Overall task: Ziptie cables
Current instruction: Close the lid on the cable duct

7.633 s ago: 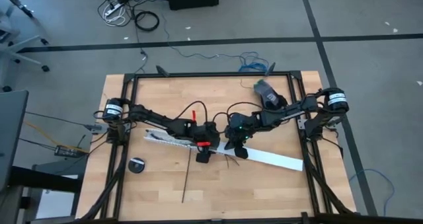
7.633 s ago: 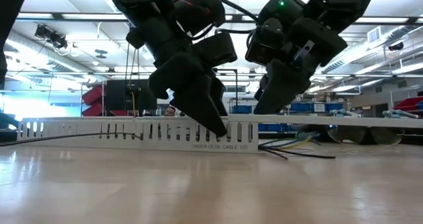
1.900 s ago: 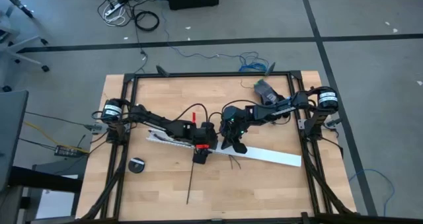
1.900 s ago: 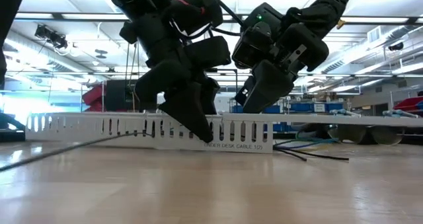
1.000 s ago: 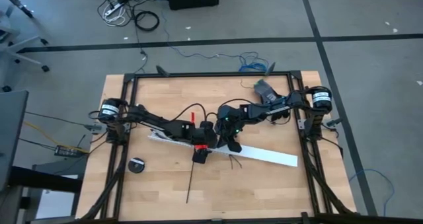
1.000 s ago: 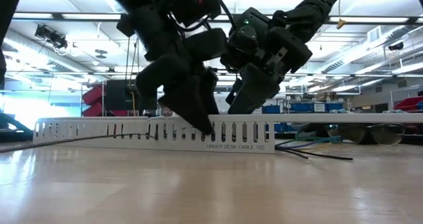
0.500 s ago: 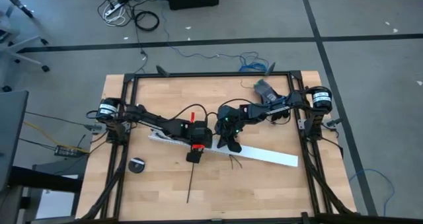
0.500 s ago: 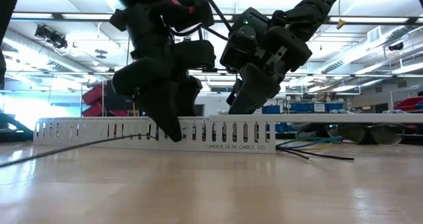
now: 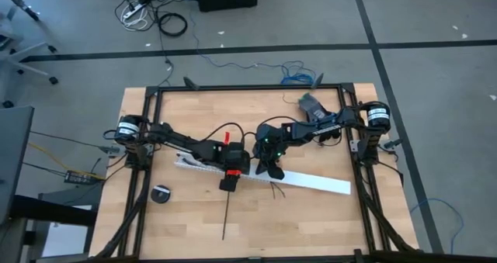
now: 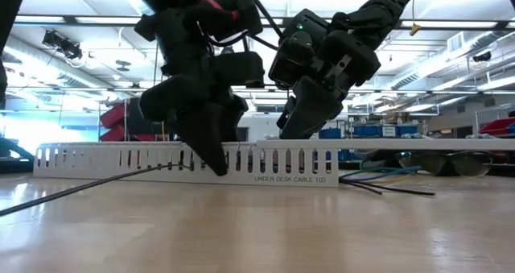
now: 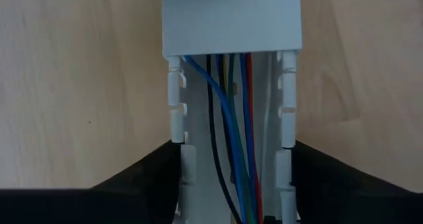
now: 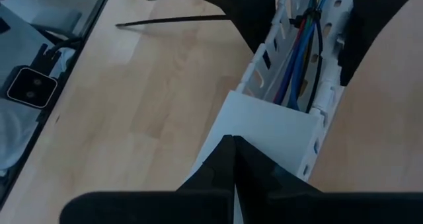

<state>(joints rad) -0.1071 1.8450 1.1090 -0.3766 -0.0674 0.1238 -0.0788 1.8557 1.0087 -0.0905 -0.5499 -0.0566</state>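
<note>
- The worktop [image 9: 311, 216] is light wood in a black frame, on a grey floor.
- The ziptie [image 9: 225, 217] lies flat near the front, just beside the left hand [image 9: 227, 183].
- The left hand's fingers are spread around the white channel [image 9: 318, 183].
- The cables [image 11: 236, 145] lie inside that channel.
- The right hand [image 9: 271, 170] is pressed together above the channel.

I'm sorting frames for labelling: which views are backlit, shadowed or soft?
Low view: bright ceiling lights leave both arms as dark silhouettes, and the white channel is sharp but the near tabletop blurs. Left wrist view: evenly lit, the cables slightly soft. Right wrist view: the ziptie crisp. High view: even light, faint shadows.
</note>
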